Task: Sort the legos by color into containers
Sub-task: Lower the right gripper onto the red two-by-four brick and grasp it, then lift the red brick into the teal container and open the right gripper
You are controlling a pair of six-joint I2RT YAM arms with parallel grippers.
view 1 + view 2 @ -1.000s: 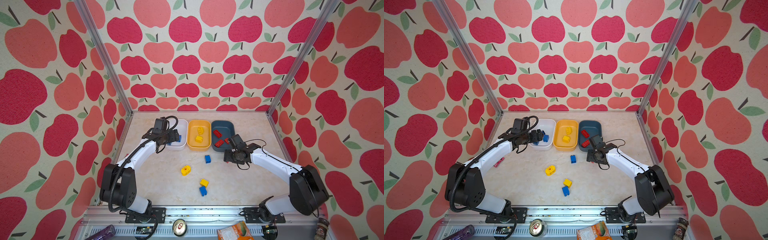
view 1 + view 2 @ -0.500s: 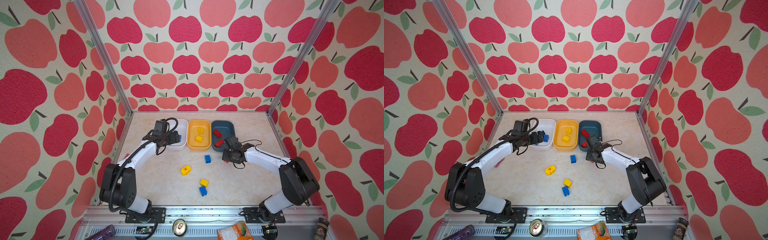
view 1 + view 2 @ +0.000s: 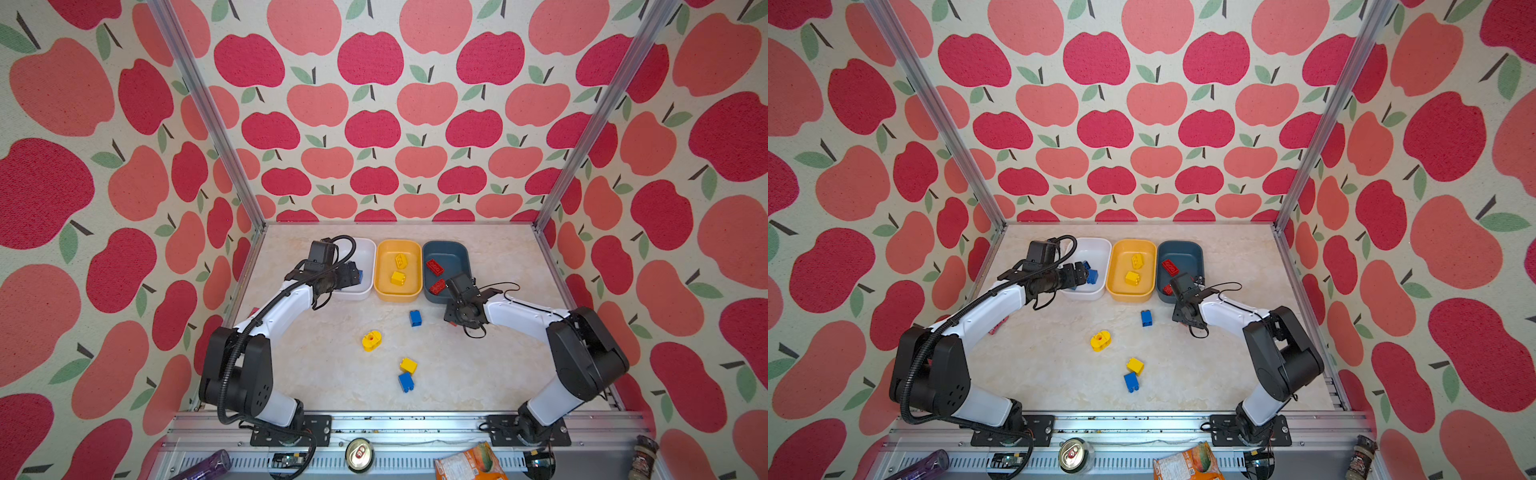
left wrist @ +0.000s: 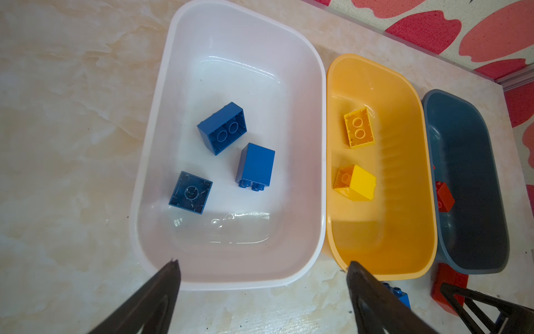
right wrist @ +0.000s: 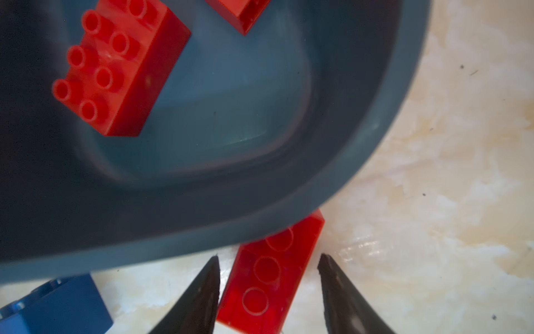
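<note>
The right tool (image 5: 268, 256) is down at the counter (image 5: 433, 202) with its jaws part way open, one finger on each side of a long red brick (image 5: 268, 286). Thin slivers of gap show at the tips, so it straddles the brick without pinching it. The brick lies flat, with round marks along its face. Its far end is hidden by the near corner of the slate-blue tub (image 5: 375, 121), whose rim crowds the fingertips. A loose blue brick (image 5: 55, 303) sits on the counter just beside, near the same rim. Inside the slate-blue tub lie an eight-stud red brick (image 5: 115, 69) and a second red piece (image 5: 239, 11), cut off by the picture's edge.

The left tool (image 4: 262, 261) hangs wide open and empty above the near rim of the white tub (image 4: 156, 144). Three blue bricks lie apart in it: a hollow-side-up one (image 4: 222, 127), a tall one on its side (image 4: 257, 164) and a square one (image 4: 190, 192). The yellow-orange tub (image 4: 404, 231) stands between the other two and holds two yellow bricks (image 4: 358, 127) (image 4: 355, 182).

Out on the open counter are a rounded yellow piece with a red centre (image 3: 371, 340), and nearer the front a small yellow brick (image 3: 408, 365) touching a blue one (image 3: 405, 382). A drink can (image 3: 359, 455) and an orange wrapper (image 3: 469, 463) lie on the front rail.
</note>
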